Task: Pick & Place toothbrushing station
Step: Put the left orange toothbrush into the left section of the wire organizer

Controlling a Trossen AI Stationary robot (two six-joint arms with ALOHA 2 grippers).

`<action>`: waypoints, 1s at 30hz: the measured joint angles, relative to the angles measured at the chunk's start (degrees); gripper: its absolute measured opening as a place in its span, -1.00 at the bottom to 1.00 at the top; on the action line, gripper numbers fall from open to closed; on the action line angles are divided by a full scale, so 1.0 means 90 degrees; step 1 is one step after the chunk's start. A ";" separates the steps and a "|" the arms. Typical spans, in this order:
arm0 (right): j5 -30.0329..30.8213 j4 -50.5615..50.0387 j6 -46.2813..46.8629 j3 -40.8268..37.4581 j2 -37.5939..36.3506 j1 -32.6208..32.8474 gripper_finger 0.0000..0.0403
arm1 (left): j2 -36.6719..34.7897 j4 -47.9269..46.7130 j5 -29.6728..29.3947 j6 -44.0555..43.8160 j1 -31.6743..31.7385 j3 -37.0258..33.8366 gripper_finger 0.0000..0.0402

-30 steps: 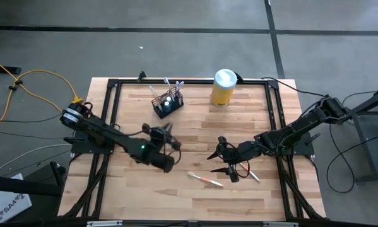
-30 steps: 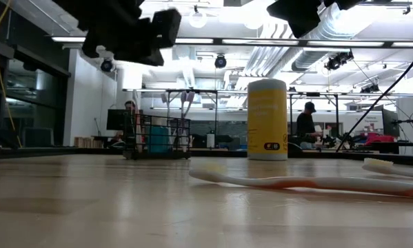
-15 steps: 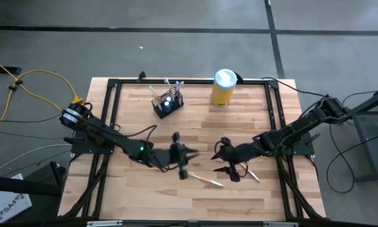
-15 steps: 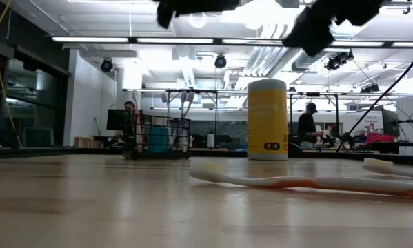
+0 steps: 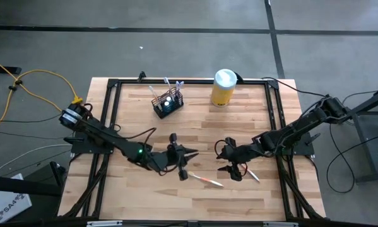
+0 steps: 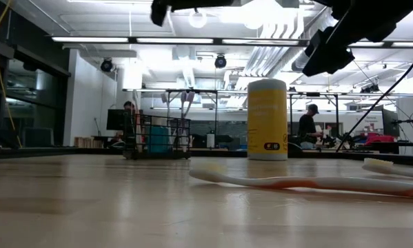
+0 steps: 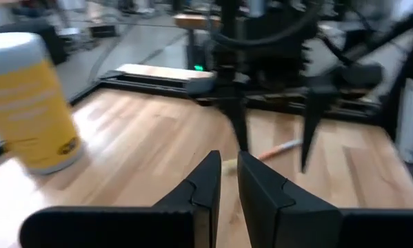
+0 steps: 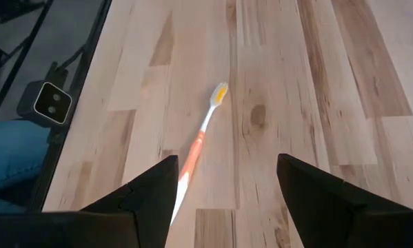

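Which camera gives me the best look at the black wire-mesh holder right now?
The high view: the wire-mesh holder shows whole from above, at the table's far side beside the yellow canister, with brushes standing in it. The low view shows it side-on, far off against room clutter. Neither wrist view shows it.

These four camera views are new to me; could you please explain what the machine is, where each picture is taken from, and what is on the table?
Two dark robot arms work at a wooden table. One picture looks straight down, one sits level with the tabletop, and one camera rides on each wrist. At the back stand a black wire-mesh holder and a yellow canister. Two toothbrushes lie near the front: an orange one and another under the right arm. The left gripper is nearly closed and holds nothing; the right gripper is open and empty.
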 joint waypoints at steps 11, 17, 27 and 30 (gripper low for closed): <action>0.0029 0.0074 0.0319 0.0002 0.0000 0.0000 0.18 | 0.0022 0.0334 0.0574 -0.0048 -0.0330 -0.0005 -0.78; -0.0164 0.0136 0.0505 0.0000 0.0003 0.0003 0.18 | 0.0036 0.0423 0.1683 -0.0590 -0.0033 -0.0005 -0.78; -0.0143 0.0342 0.0941 0.0000 0.0329 0.0503 0.18 | 0.0036 0.0397 0.2103 0.0123 -0.0227 -0.0005 -0.78; -0.0114 0.0636 0.0978 0.0002 0.0586 0.0679 0.18 | 0.0036 0.0395 0.2024 -0.0087 -0.0361 -0.0005 -0.78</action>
